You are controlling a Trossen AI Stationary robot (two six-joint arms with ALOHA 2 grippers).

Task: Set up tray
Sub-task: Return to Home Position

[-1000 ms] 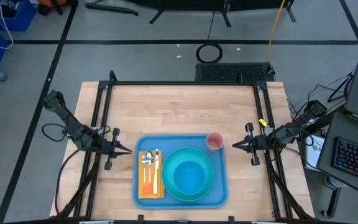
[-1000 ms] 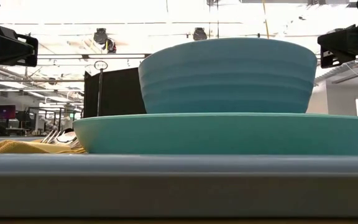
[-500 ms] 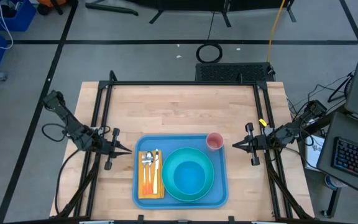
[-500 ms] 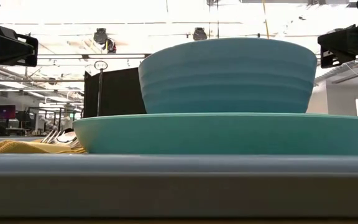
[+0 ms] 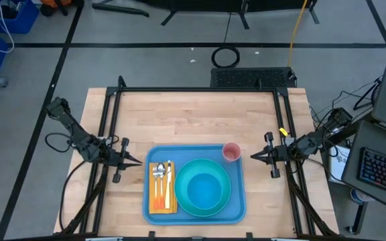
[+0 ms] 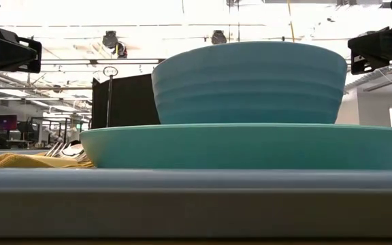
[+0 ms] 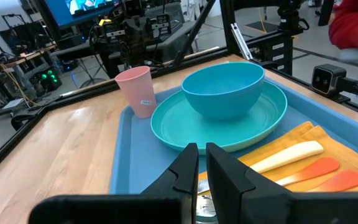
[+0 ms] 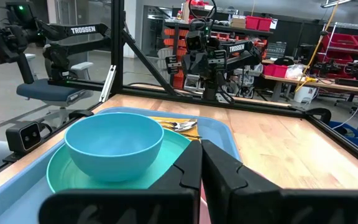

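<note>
Homing is, by my judgement, the step in hand. The tray (image 5: 238,191) looks fully laid. It lies at the near edge of the table (image 5: 193,117), midway between the arms, carrying the plate (image 5: 179,194) with the bowl (image 5: 204,189) on it. The napkin (image 5: 153,207) with cutlery (image 5: 161,175) runs along the tray's left side, and the pink cup (image 5: 231,152) stands in its far right corner.

My left gripper (image 5: 139,161) hovers just beside the tray's left rim and points at it. My right gripper (image 5: 252,157) hovers near the cup, off the tray's right side. Both have their fingers pressed together on nothing, and the low view shows them off to either side, about level with the upper part of the bowl.

To finish well, I would draw each arm straight back and outward, away from the tray, with no dip toward the rim. The right arm calls for the most care, since the cup looks light and would likely tip at a brush. I would leave the fingers shut throughout.
</note>
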